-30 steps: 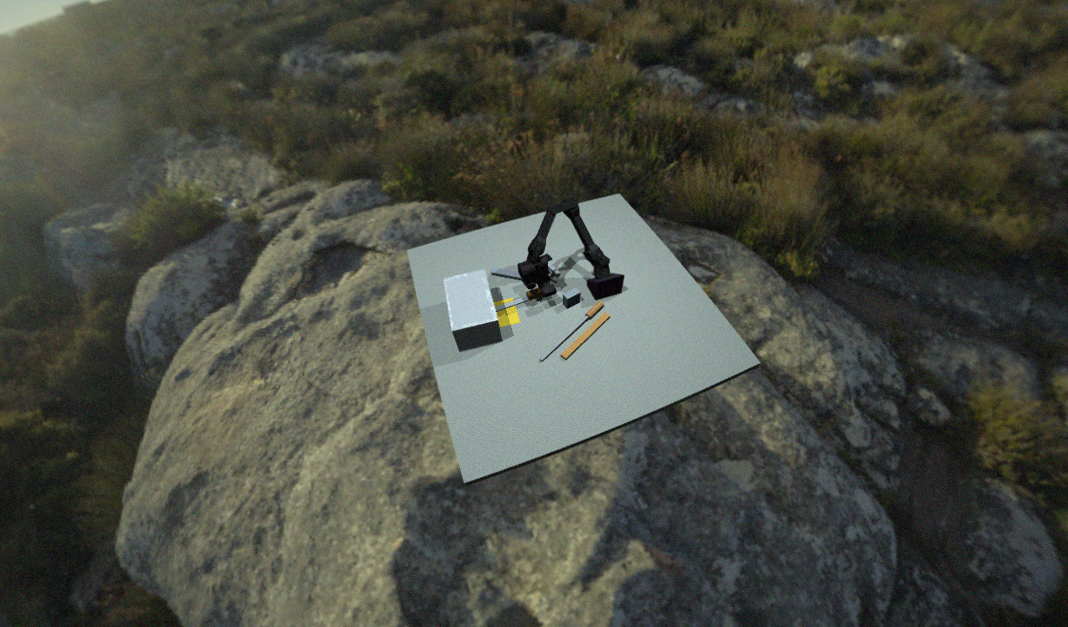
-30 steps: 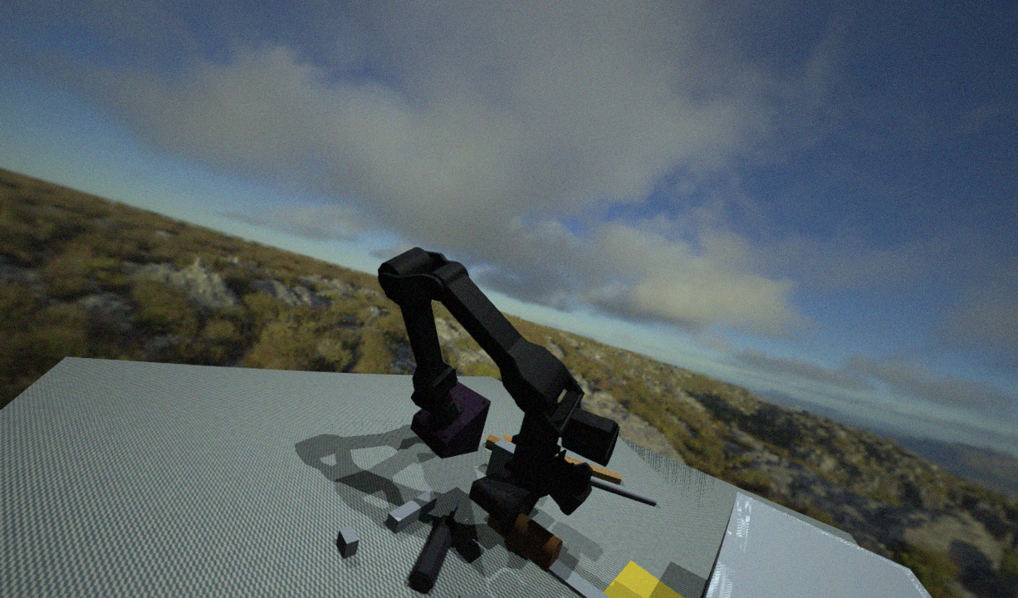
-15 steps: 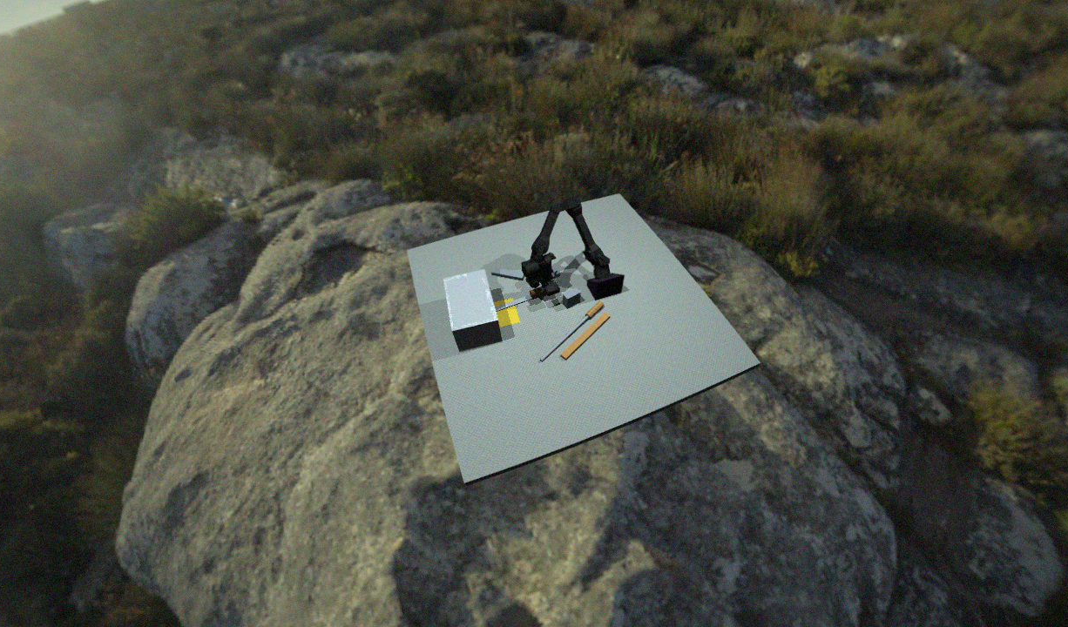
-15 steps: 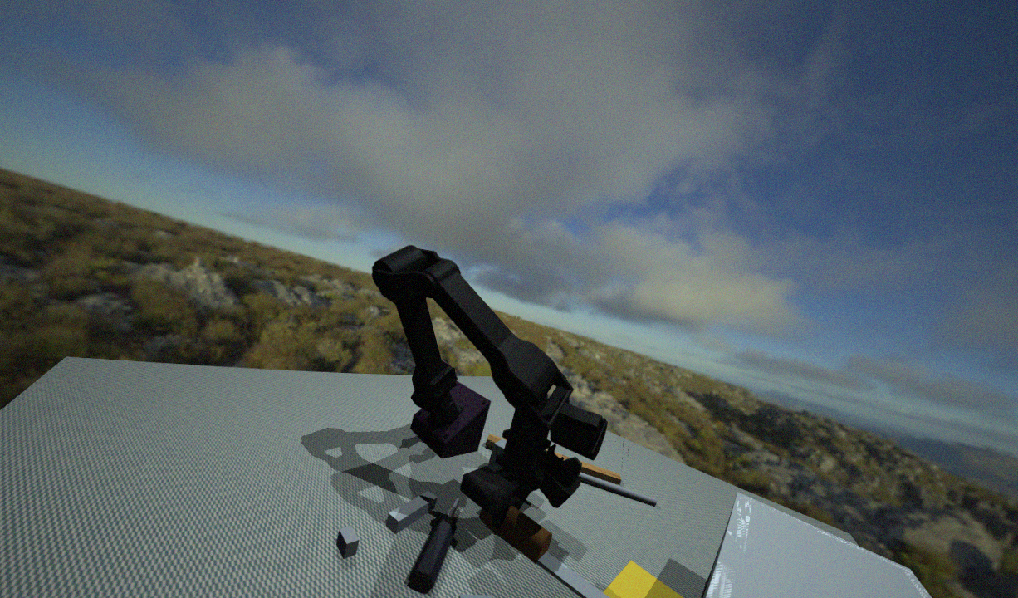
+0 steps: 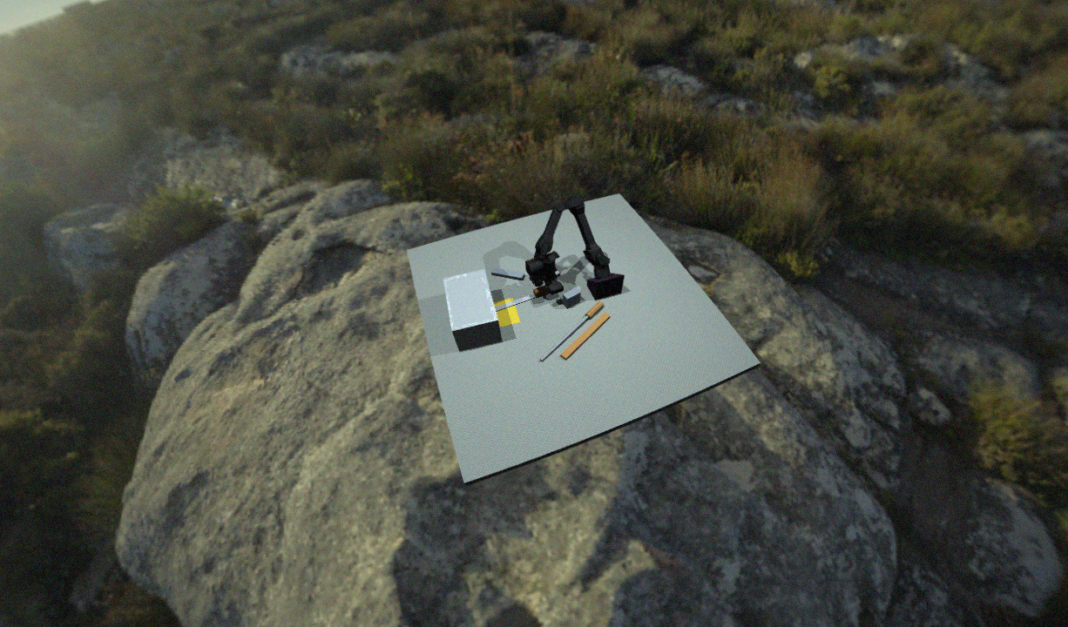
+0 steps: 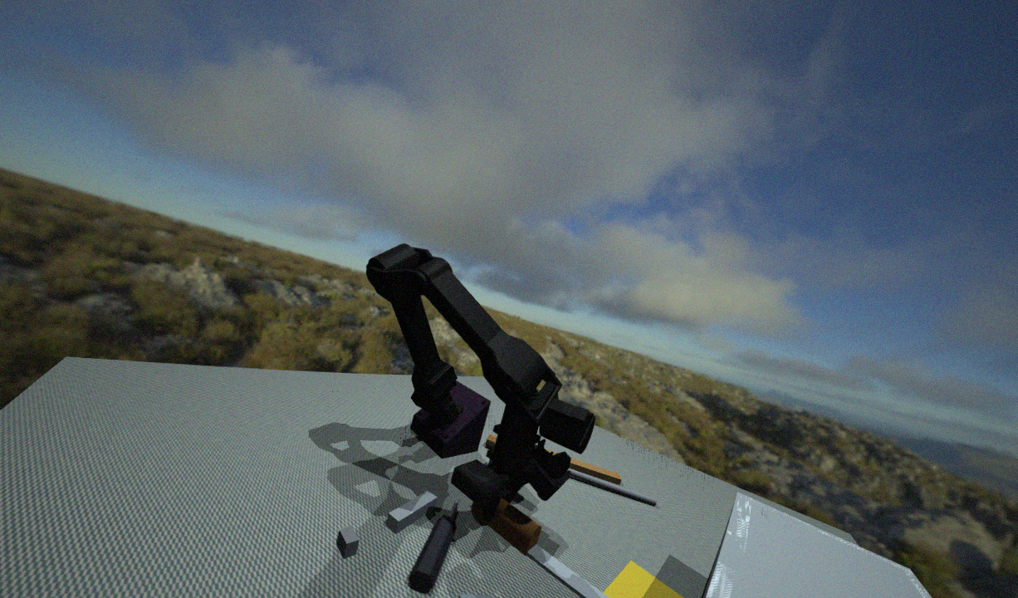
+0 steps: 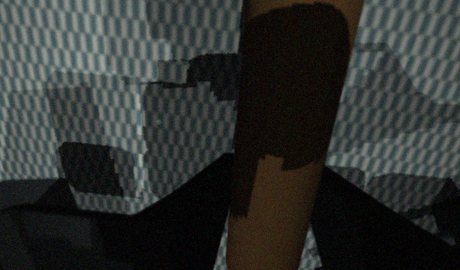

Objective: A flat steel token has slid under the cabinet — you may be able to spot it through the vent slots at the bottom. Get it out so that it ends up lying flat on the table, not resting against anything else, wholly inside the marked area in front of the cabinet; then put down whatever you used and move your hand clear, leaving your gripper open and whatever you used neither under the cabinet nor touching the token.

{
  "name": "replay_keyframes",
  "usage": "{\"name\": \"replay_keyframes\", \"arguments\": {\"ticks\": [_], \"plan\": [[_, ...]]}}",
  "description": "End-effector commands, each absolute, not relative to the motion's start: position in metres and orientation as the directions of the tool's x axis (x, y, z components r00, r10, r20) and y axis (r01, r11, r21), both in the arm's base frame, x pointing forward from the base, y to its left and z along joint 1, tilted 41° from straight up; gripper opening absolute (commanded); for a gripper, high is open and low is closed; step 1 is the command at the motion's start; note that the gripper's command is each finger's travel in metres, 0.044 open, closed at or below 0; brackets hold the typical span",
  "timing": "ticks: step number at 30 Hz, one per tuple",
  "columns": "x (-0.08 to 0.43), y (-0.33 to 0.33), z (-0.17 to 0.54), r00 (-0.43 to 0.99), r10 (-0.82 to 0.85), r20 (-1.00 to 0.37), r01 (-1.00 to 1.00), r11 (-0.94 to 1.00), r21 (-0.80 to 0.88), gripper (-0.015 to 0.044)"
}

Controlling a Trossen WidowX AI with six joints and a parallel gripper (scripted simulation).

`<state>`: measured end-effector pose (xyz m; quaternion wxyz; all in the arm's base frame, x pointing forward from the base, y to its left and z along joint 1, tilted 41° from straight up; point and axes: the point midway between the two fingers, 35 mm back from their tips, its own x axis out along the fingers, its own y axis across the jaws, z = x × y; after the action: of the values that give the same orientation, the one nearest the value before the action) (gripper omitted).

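My gripper [image 5: 550,289] [image 6: 491,507] [image 7: 269,166] is shut on the brown handle of a flat-bladed tool, low over the table. The handle [image 6: 516,526] [image 7: 276,225] runs between the fingers in the wrist view. The tool's thin metal blade [image 5: 516,302] [image 6: 560,571] points at the cabinet and crosses the yellow marked area. Its far end reaches the cabinet's front edge in the top view; whether it goes underneath is hidden. The cabinet [image 5: 469,299] [image 6: 802,554] is a pale-topped box. The yellow marked area [image 5: 511,318] [image 6: 631,578] lies in front of it. I cannot see the token.
A thin rod with an orange handle [image 5: 593,310] and a flat wooden strip [image 5: 585,336] lie on the table [image 5: 600,397]. A grey block [image 5: 571,297] sits near the arm's base. A dark-handled tool [image 5: 508,274] [image 6: 432,554] and small grey pieces [image 6: 410,512] [image 6: 347,541] lie on the other side.
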<state>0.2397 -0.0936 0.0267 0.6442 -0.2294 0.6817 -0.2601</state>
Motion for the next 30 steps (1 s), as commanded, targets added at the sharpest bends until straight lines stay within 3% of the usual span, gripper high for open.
{"name": "replay_keyframes", "arguments": {"ticks": [1, 30], "plan": [[0.231, -0.093, 0.026, -0.070, -0.648, -0.759, 0.023, 0.759, -0.650, 0.0000], [0.225, -0.105, 0.041, -0.068, -0.648, -0.759, -0.042, 0.762, -0.647, 0.0000]]}}
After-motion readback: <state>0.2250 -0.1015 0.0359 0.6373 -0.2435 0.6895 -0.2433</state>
